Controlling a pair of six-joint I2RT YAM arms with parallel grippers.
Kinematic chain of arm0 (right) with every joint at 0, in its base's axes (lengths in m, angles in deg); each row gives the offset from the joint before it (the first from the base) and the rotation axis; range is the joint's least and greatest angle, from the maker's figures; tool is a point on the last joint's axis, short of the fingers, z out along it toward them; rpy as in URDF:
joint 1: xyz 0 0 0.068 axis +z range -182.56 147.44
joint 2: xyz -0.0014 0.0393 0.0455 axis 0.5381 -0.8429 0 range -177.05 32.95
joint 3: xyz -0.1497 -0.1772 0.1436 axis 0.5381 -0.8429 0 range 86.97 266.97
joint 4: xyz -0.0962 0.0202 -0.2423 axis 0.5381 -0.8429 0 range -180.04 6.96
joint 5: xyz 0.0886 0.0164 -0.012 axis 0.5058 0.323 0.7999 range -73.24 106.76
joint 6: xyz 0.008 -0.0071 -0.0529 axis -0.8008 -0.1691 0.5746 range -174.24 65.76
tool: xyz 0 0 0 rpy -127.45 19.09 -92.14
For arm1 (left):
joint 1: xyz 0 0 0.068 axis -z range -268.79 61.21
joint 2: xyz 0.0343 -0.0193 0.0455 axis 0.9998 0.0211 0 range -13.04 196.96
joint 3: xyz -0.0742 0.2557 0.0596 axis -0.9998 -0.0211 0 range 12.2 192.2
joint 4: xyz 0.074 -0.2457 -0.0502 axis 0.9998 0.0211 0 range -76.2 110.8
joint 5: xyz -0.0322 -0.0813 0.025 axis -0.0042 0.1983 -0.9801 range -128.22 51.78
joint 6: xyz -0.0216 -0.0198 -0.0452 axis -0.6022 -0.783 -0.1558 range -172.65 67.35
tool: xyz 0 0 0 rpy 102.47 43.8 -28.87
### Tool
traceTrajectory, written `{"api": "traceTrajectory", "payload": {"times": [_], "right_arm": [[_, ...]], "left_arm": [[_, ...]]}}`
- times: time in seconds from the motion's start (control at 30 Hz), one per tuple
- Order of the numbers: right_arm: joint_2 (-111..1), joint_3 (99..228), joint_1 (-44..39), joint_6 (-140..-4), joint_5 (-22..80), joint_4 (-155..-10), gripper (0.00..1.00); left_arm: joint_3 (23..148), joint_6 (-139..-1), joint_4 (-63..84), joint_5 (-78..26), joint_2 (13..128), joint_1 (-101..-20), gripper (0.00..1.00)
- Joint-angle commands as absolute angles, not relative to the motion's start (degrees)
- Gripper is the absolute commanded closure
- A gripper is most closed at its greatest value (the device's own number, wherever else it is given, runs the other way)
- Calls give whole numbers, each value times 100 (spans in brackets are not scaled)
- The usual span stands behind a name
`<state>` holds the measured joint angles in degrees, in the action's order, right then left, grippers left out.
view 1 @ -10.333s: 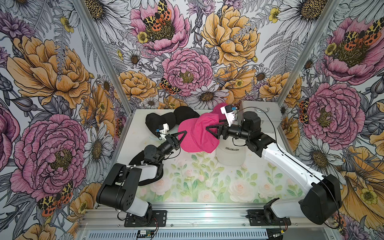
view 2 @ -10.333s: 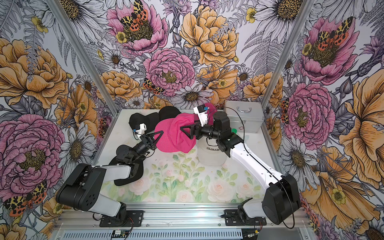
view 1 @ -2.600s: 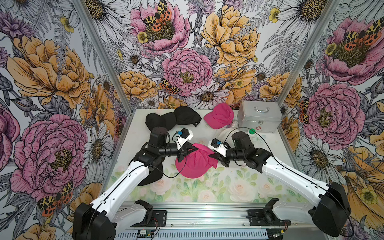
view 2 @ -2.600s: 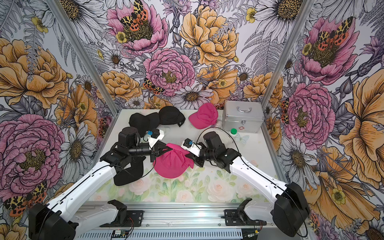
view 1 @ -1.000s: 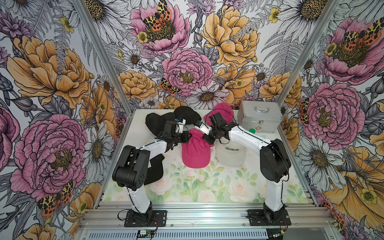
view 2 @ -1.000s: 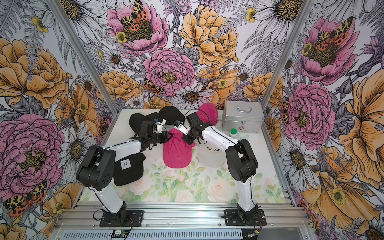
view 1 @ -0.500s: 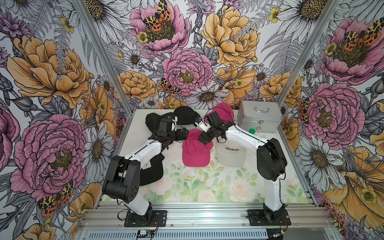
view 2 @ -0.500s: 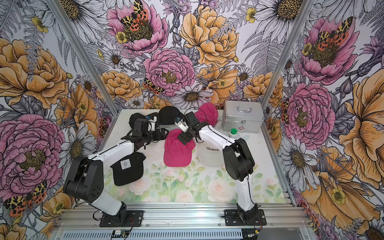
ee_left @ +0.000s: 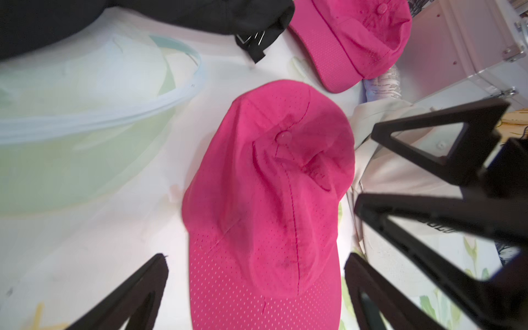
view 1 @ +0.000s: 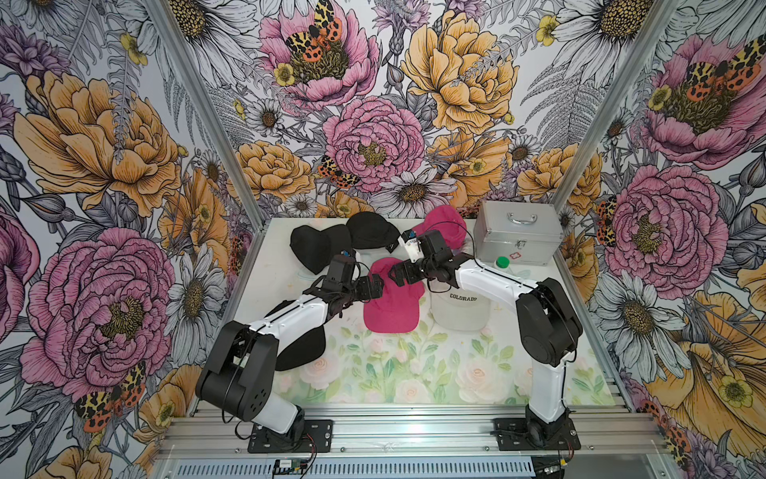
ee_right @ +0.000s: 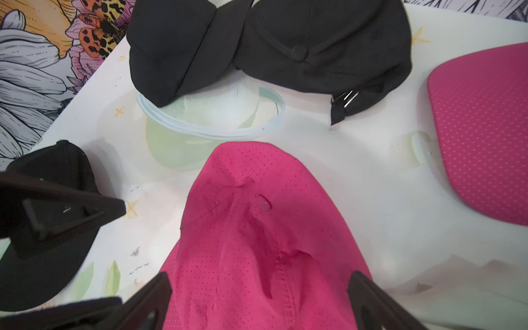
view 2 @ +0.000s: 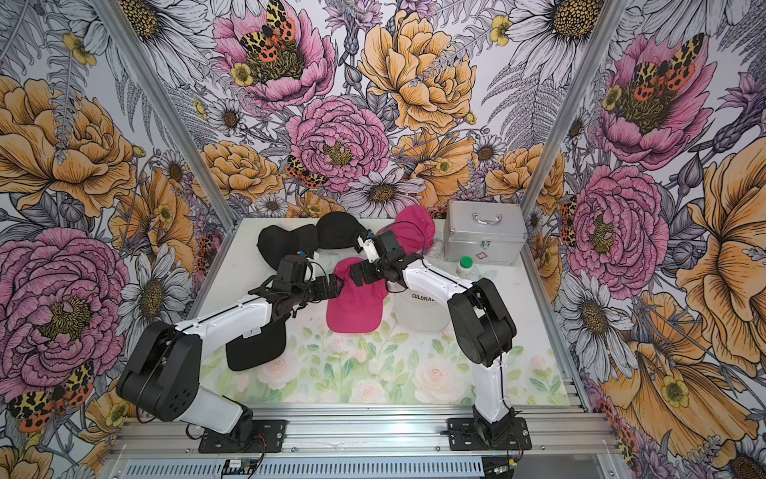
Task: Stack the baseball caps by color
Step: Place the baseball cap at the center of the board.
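**Pink cap lies unheld between two sets of spread fingers**

Hot-pink perforated fabric baseball cap [view 1: 391, 305] rests crown-up on the white floral-printed table [view 1: 456, 373], just below the left arm's fingers [view 1: 376, 287] and the right arm's fingers [view 1: 397, 275]. Both sets are spread wide and grip nothing. A second pink cap [view 1: 441, 226] waits beyond the right arm's fingers, well apart, so the pink stack looks unfinished. A cream cap lettered COLORADO [view 1: 460, 309] lies just beside the first, and black fabric caps [view 1: 315, 249] cluster beyond the left arm's fingers.
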<state>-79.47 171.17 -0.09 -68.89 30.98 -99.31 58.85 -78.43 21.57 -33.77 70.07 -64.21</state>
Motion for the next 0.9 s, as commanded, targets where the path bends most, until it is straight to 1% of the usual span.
{"api": "traceTrajectory", "payload": {"times": [0.0,0.07,0.17,0.27,0.33,0.4,0.53,0.63,0.87], "right_arm": [[-8122,17364,-32,-7481,3221,-9671,1],[-8226,17500,-79,-7784,3233,-9675,1],[-8446,17771,-100,-8124,3543,-9674,1],[-8719,18084,-58,-8428,4031,-9683,1],[-8807,18178,0,-8476,4025,-9677,1],[-8850,18232,35,-8497,3987,-9674,1],[-9058,18412,41,-8602,3914,-9674,1],[-9348,18700,34,-8701,3864,-9674,1],[-10090,19676,28,-9161,2987,-9681,1]], "left_arm": [[5502,-8204,2190,-4192,6214,-5890,1],[5249,-8295,2008,-4330,5896,-5427,1],[5103,-8279,1669,-4098,5892,-4960,1],[5322,-8069,1409,-3772,6378,-4609,1],[5583,-7899,1334,-3621,6784,-4409,1],[5803,-7721,1310,-3686,7157,-4222,1],[5760,-7845,745,-3332,7801,-4134,1],[5608,-7949,666,-3284,8121,-4089,1],[4780,-7895,418,-3132,8325,-4221,1]]}}
